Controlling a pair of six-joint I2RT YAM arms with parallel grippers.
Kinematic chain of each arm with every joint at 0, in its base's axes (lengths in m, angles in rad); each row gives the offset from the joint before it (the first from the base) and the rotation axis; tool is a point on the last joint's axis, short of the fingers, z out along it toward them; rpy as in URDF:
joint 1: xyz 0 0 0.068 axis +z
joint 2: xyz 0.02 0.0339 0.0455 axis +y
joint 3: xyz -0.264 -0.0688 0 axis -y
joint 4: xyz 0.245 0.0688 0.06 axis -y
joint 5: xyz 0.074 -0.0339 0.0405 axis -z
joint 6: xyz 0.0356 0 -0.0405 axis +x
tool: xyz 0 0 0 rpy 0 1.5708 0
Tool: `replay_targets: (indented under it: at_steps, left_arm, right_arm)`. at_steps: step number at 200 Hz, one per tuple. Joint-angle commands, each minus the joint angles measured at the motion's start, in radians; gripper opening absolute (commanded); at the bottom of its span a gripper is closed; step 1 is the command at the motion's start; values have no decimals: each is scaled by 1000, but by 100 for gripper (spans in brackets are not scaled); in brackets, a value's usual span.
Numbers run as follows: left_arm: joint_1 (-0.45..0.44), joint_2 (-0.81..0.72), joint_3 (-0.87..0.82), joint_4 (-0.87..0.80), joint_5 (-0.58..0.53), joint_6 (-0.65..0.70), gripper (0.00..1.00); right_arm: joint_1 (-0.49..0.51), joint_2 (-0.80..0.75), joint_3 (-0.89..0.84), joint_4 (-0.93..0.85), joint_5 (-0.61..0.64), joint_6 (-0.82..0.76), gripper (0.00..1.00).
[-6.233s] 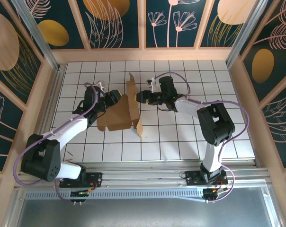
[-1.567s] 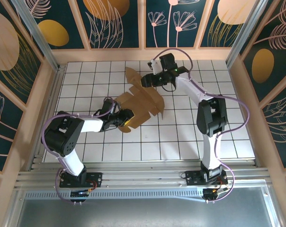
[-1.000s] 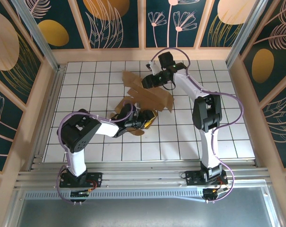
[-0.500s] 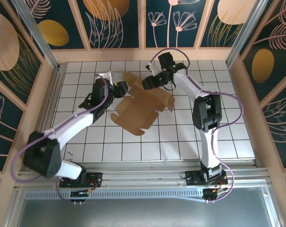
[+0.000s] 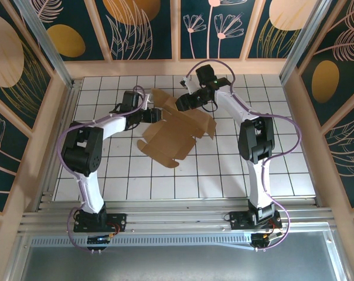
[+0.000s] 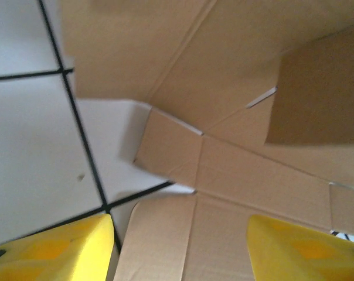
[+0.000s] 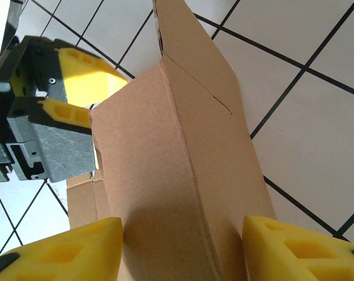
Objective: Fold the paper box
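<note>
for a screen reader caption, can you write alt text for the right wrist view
A raised brown panel of the paper box fills the gap between the yellow jaws of the right gripper at the bottom edge. The left gripper, jaws apart, sits at the panel's upper left edge, over a white table with black grid lines.

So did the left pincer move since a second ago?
Yes. The left pincer moved toward the back wall and a bit left, now beside the paper box's left flap.
</note>
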State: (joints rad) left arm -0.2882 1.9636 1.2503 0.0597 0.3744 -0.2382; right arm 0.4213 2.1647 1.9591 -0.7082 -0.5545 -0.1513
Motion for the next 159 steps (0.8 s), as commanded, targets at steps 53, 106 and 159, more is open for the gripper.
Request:
replay_targets:
  at_steps: [53,106,159]
  left_arm:
    - [5,222,248,-63,56,48,62]
    - [5,315,308,-60,178,26,63]
    - [5,369,344,-52,243,33,61]
  right_arm:
    - [0,-8,31,-30,-12,-1,56]
    - [0,-11,20,-25,-16,-2,56]
    - [0,-12,14,-20,-19,4,56]
